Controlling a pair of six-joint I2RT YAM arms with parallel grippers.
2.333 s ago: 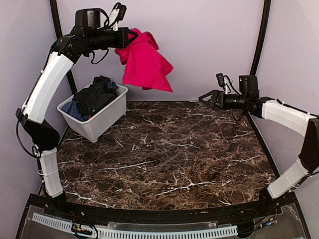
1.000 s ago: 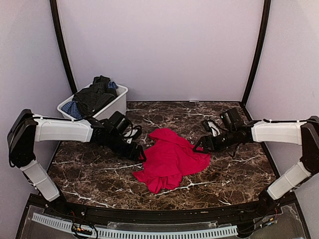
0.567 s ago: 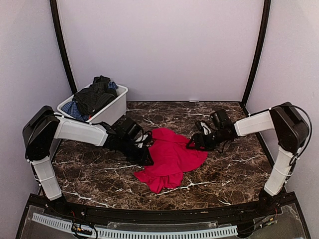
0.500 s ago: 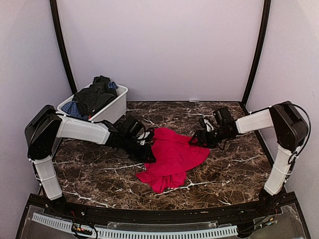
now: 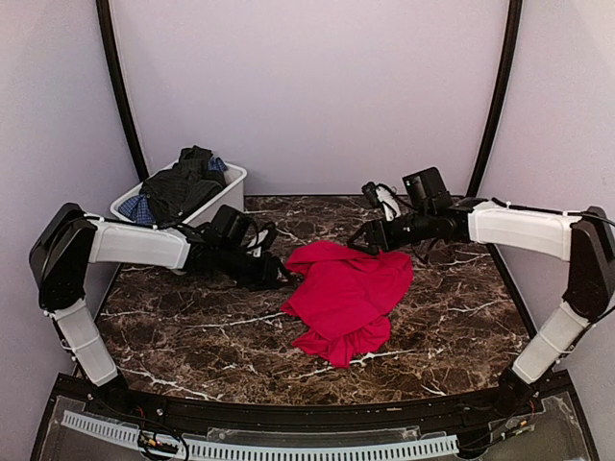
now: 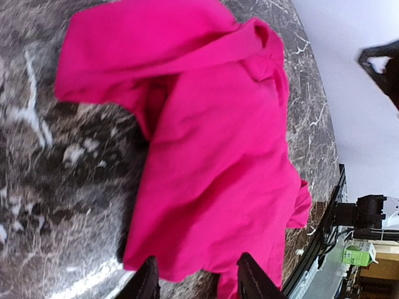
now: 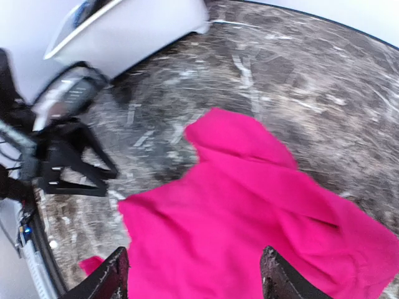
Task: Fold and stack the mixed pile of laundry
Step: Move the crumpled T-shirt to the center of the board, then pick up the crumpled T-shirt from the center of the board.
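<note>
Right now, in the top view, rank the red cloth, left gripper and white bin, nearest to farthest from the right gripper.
1. red cloth, right beside it, mid-table.
2. left gripper, at the cloth's left edge.
3. white bin, far-left corner.

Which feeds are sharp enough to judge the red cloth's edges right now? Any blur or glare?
Top external: sharp and evenly lit, the red cloth crisp against the marble table. Left wrist: cloth folds in focus, the marble beside it soft, with a pale sheen near the bottom left. Right wrist: smeared throughout, the white bin and the cloth edges blurry, so least reliable.
</note>
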